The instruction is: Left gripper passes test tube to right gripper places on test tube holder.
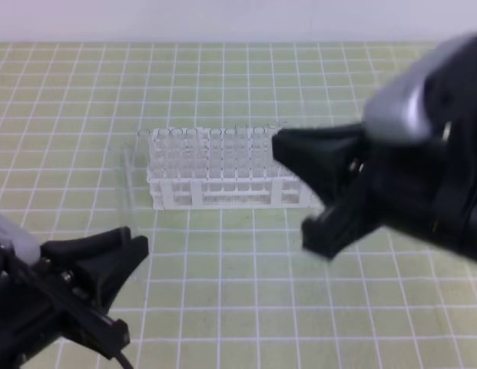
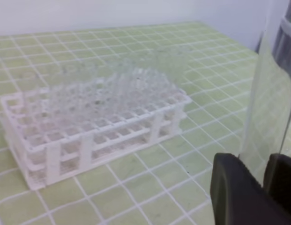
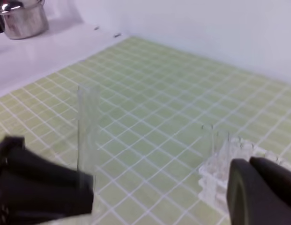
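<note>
A green mat (image 1: 246, 269) with white squares was seen on the table. The test tube holder (image 1: 223, 192), a white rack with many small square holes, was set in the middle of the mat, and many clear tubes were stood in it.

The left gripper (image 1: 138, 247) was seen at the bottom left of the high view, in front of the rack and apart from it. The test tube (image 1: 127, 188) was held upright between its two black fingers, near the tube's lower end. The tube rose above the fingertips, just left of the rack's left end. In the left wrist view the clear tube (image 2: 269, 117) was pinched between the two black fingers (image 2: 234, 187), with the rack (image 2: 93, 126) further off to the left. In the right wrist view the same tube (image 3: 87, 136) was seen standing up from the left gripper (image 3: 86, 185).

The right gripper (image 1: 303, 192) was seen high on the right, close to the camera and blurred. Its fingers were open and nothing was held in them. It was well apart from the test tube.
</note>
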